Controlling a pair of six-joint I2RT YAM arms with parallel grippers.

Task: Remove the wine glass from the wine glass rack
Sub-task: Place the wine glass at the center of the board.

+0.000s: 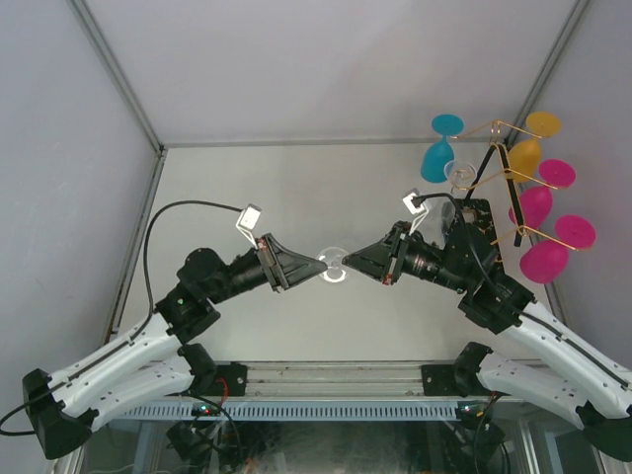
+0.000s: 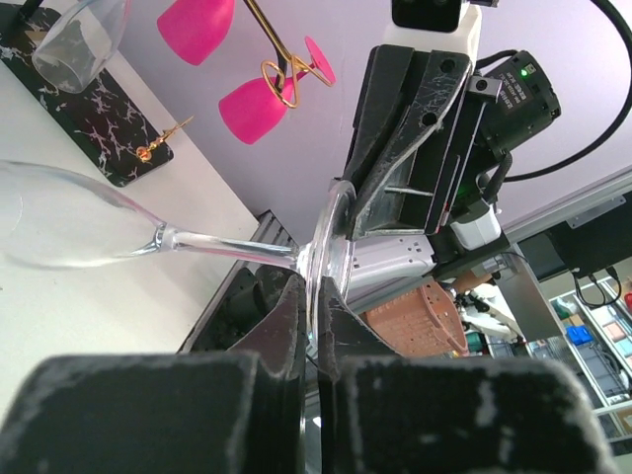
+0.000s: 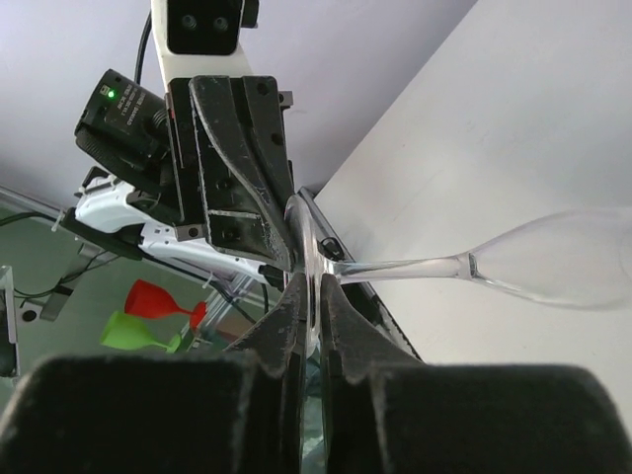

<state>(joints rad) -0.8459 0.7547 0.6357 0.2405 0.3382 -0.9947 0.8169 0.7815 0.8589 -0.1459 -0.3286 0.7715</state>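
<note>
Grey walls close round a pale counter, and above its middle the two arms meet tip to tip. The left claw is closed on the round foot of a clear wine glass. The right claw faces it from the other side and is closed on that same foot.

From the left wrist, the foot shows edge-on, pinched in the narrow gap between the near fingers. The right claw's black fingers clamp the foot's upper rim just beyond. The stem runs out to the left of the claw and the bowl hangs mouth-down over the counter, touching nothing.

From the right wrist the same disc sits between the near fingers, the left claw's fingers are directly above, and the bowl stretches off to the right.

Behind the right claw, well apart from the held glass, stands the rack, its black marbled base on the counter. Hanging from its gold wire arms are a teal glass, a yellow glass, pink glasses and another clear glass.
</note>
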